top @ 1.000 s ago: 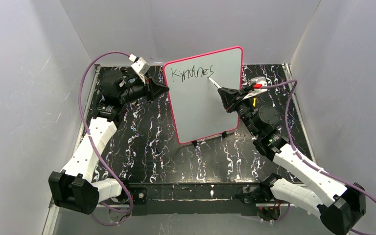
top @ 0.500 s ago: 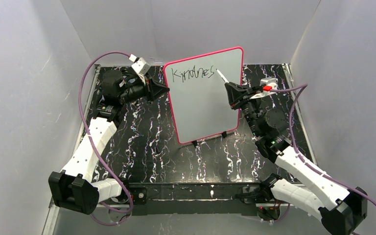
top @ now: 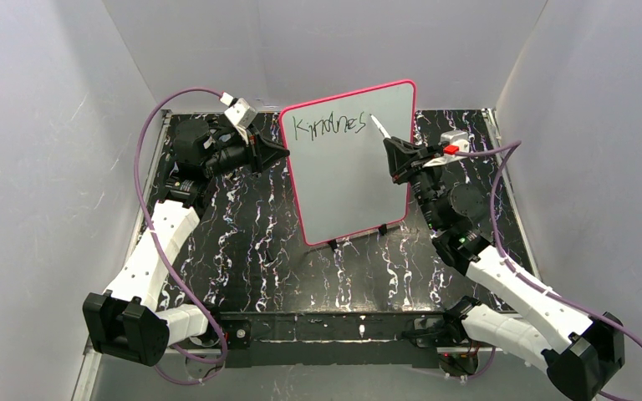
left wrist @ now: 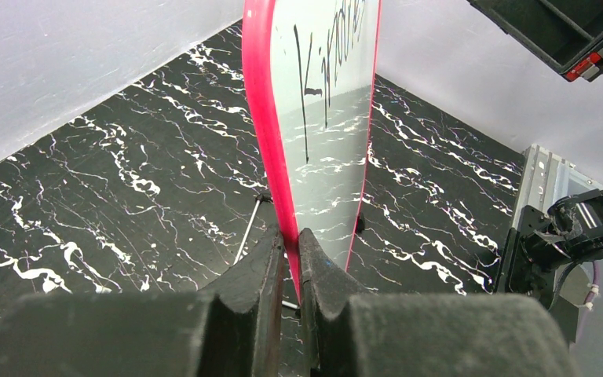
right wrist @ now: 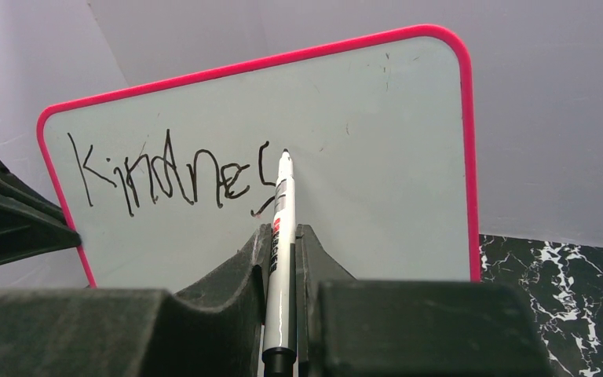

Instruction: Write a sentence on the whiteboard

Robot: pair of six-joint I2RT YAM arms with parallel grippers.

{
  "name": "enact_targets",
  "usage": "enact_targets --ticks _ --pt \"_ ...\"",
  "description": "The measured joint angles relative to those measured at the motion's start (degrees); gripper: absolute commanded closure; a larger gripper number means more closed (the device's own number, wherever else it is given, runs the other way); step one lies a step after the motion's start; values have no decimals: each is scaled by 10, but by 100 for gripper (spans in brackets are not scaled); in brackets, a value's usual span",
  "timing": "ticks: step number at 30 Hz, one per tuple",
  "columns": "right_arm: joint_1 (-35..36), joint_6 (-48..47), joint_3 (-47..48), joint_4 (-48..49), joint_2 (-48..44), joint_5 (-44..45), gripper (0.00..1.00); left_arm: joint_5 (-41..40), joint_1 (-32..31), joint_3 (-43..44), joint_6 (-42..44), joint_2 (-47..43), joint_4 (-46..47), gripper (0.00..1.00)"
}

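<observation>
Starting at the front edge, the 2 arms are bolted side by side and both reach out over the black marble-look table [top: 251,242] toward the middle. The left gripper [left wrist: 289,236] is clamped tight on the pink left edge of the whiteboard [top: 347,175], jaws basically closed with only the thin frame between them. My guess is it's there as a brace, since the board only stands on 2 little black feet [top: 333,245] and would probably slide or tip back once you push a pen on it. The right gripper [right wrist: 283,232] is closed down on a marker [right wrist: 283,196], with the barrel running up between the fingers and the tip poking out well past them. That makes sense, because the tip can reach the surface without the fingers bumping it. The board itself stands upright around the middle of the table, turned a bit toward the right arm, which gives that arm a straight shot at the face. The sentence [right wrist: 169,177] is only partly there: the top line reads "Kindnes" so far, and everything under it is blank. The tip sits just right of that last letter, up near the top of the line, so I'd say the second "s" comes next. I can't tell if it's actually touching or just off the surface. Behind it all is plain grey wall.
</observation>
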Motion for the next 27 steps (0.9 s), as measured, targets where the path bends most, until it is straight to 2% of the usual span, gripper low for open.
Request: enact_targets --ticks 11,27 --pt "-3 -11 11 0 16 2 99 -1 0 0 0 0 0 100" --pt "-3 19 -2 -18 3 2 99 0 0 0 0 0 0 100"
